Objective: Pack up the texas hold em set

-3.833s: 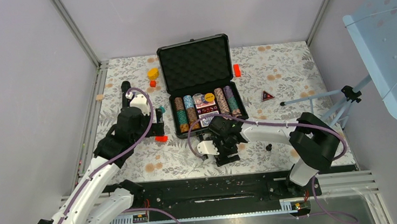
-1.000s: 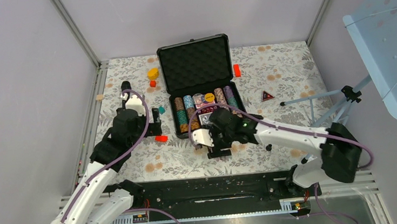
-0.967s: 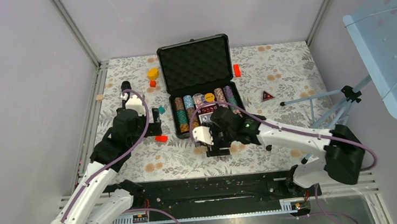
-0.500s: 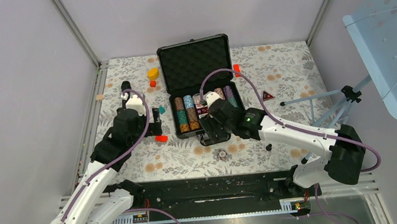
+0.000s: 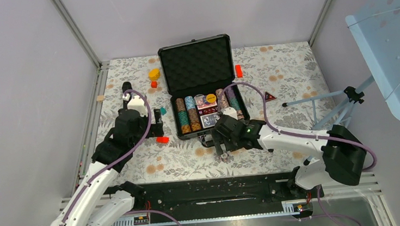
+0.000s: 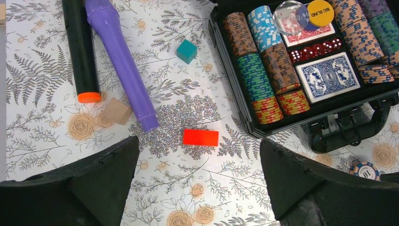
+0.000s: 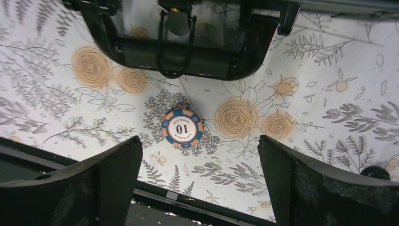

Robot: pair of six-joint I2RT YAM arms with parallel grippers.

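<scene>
One stray chip point(image 7: 181, 128) near case handle point(image 7: 207, 63)

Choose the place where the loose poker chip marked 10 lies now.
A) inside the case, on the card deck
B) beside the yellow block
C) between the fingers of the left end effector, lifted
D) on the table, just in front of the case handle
D: the right wrist view shows the chip lying flat on the floral table, a little in front of the case handle, and nothing grips it.

Black hard case point(image 6: 329, 109), matt foam lining point(image 5: 196, 64)
</scene>
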